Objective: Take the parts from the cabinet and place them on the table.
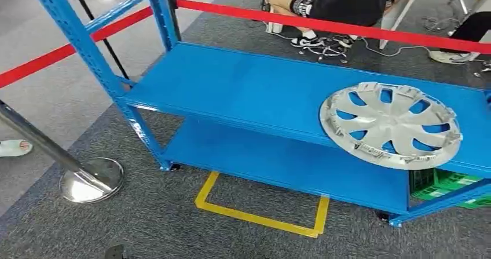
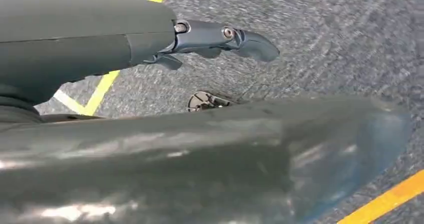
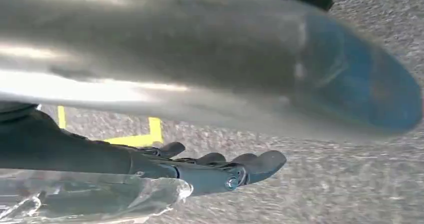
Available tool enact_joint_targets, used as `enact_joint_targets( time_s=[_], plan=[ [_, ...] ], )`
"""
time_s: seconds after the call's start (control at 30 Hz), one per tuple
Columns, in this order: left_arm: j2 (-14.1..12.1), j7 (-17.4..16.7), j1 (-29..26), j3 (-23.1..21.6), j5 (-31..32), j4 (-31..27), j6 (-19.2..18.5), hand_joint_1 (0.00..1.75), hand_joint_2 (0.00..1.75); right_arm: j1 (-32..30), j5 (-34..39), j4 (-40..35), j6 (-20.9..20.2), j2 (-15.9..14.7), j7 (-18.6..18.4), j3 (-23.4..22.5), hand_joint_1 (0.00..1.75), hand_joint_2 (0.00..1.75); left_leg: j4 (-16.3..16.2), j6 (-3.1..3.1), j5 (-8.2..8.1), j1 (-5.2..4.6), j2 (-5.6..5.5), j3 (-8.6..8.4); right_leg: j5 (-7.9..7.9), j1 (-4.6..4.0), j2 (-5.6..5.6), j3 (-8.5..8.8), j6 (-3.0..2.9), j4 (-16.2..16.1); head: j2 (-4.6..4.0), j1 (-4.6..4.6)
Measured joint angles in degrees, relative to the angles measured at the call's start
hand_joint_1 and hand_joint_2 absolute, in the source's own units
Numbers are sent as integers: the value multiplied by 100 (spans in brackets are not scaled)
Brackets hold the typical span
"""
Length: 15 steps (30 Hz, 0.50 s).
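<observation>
Probably roped-off demo hall: barrier rope (image 1: 324, 24), stanchion (image 1: 91, 179)

Head high over shelf (image 1: 260, 91); wrists floorward.

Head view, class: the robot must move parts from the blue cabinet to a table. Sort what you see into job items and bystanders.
Job items: silver wheel cover lying flat on the blue cabinet upper shelf.

Bystanders: red barrier tape, chrome post base, yellow floor marking, green crate, seated person.
</observation>
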<state>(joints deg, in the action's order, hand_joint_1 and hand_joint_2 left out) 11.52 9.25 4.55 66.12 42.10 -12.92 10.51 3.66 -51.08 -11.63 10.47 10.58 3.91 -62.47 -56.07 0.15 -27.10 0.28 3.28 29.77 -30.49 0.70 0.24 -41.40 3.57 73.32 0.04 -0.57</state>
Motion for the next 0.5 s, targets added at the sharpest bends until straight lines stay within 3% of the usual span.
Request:
enact_joint_targets(
  time_s=[0.03,0.07,0.1,0.13,0.23,0.27,0.3,0.33,0.37,0.4,0.43,0.47,0.5],
  plan=[
    [2,0,6,2,0,0,0,0,0,-3,0,0,0,0,0,0,0,0,0,-9,-17,-1,63,-25,226,-3,-45,262,-20,-460,0,-2],
    [4,0,9,2,0,0,-2,0,0,2,-2,0,0,-4,0,-2,0,0,-1,-34,-41,-1,129,-63,452,-17,-195,590,-43,-1030,0,0],
    [2,0,6,2,2,0,-2,0,0,15,-2,0,0,-7,0,0,0,0,-1,-66,-66,-17,184,-96,498,-48,-489,805,-72,-1427,0,2],
    [2,0,10,2,9,0,-2,0,0,36,0,0,-2,-7,0,0,0,0,-20,-110,-102,-54,241,-98,495,-68,-456,848,-134,-1456,0,-11],
    [6,0,43,0,48,0,-2,0,0,14,4,0,-15,-7,-13,0,0,0,19,-184,-84,-39,377,-135,497,-103,-269,755,-221,-1434,0,-4],
    [6,0,52,-2,52,0,0,0,0,13,9,0,-15,-7,-15,-2,0,0,16,-244,-117,-29,366,-148,530,-62,-196,790,-268,-1479,0,0],
    [6,0,58,-5,59,0,-2,0,0,11,18,0,-13,-7,-17,-2,0,0,-65,-283,-207,-13,77,-124,548,-35,-131,790,-295,-1491,0,-18],
    [9,0,49,-2,61,0,2,0,0,25,15,0,-15,-11,-20,-2,0,0,-340,-294,-407,-9,-126,-6,560,-21,-79,778,-317,-1492,0,-33],
    [9,0,35,-2,63,0,7,0,0,39,15,0,-24,-11,-17,-2,0,0,-802,-305,-652,-6,-228,207,566,-17,1,764,-326,-1492,0,-39],
    [6,-2,24,-2,72,0,13,0,0,40,13,0,-39,-11,-13,-2,0,0,-1332,-312,-876,-5,-265,474,572,-17,92,751,-335,-1492,0,-48],
    [6,-4,14,-2,81,0,15,0,0,34,11,0,-42,-11,-13,-2,0,0,-1689,-314,-971,-5,-274,669,574,-18,177,746,-337,-1491,0,-48],
    [6,-9,6,-2,98,0,20,0,0,24,9,0,-42,-11,-13,-2,0,0,-1791,-307,-917,-5,-282,756,578,-17,266,748,-333,-1491,0,-44],
    [4,-15,7,-2,105,0,20,0,0,15,7,0,-37,-11,-13,-2,0,0,-1648,-299,-733,-4,-291,721,583,-12,350,752,-325,-1491,0,-48]
  ],
)
